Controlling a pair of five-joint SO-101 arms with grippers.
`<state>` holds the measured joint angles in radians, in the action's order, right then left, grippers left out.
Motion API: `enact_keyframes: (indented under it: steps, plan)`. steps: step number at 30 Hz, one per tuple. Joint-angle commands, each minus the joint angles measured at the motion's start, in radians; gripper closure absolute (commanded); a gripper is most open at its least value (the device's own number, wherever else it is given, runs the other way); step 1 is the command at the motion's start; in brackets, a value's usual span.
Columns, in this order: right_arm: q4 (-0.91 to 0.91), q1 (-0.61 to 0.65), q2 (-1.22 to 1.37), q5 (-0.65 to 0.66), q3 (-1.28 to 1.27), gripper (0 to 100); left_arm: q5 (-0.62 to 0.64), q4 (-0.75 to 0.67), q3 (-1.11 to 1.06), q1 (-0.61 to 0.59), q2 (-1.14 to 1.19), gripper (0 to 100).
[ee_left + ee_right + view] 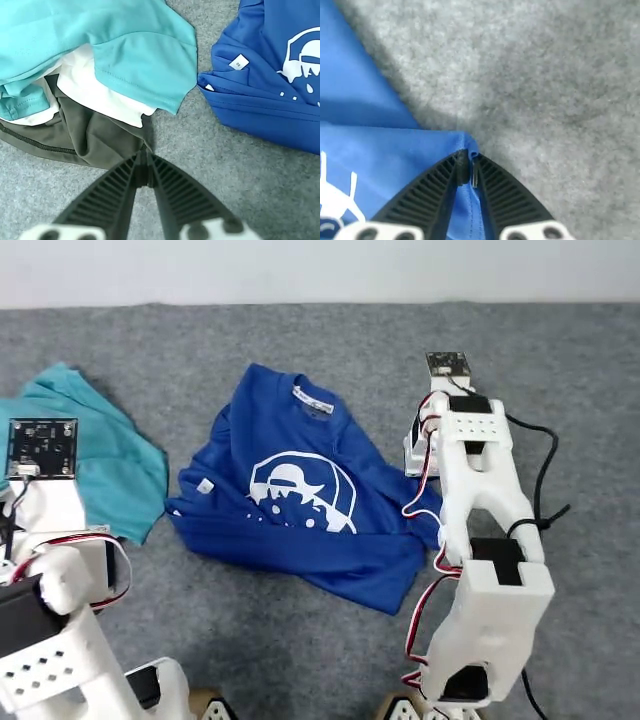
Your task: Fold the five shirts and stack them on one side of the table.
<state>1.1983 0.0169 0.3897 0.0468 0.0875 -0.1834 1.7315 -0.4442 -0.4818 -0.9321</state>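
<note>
A blue shirt (300,490) with a white print lies crumpled in the middle of the grey table. My right gripper (468,162) is shut on a corner of the blue shirt (380,165) at its right side, low over the table. At the left lies a pile with a teal shirt (110,450) on top. In the left wrist view the teal shirt (125,45) covers a white shirt (100,95) and an olive shirt (90,135). My left gripper (145,162) is shut, its tips high over the table. The blue shirt (270,100) lies beside the pile.
Grey felt (300,640) covers the whole table, bare in front of and behind the blue shirt. The right arm (480,500) with its cables stands along the blue shirt's right side. The left arm (50,540) stands at the front left by the pile.
</note>
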Motion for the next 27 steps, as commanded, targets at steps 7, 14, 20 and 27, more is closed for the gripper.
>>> enact_keyframes:
  steps: [7, 14, 20, 27]
  plan:
    - [-0.051, -0.295, -0.202, 0.069, 0.101, 99.0, 0.011, -0.014, 0.005, 0.012, -0.012, 100]
    - [-0.113, -0.492, -0.196, 0.103, 0.101, 99.0, -0.011, -0.008, -0.001, 0.201, -0.003, 100]
    - [-0.081, -0.544, -0.188, 0.167, 0.058, 99.0, 0.02, -0.009, -0.024, 0.46, 0.06, 100]
    - [-0.065, -0.544, -0.157, 0.183, -0.031, 99.0, 0.02, -0.015, -0.005, 0.764, 0.253, 100]
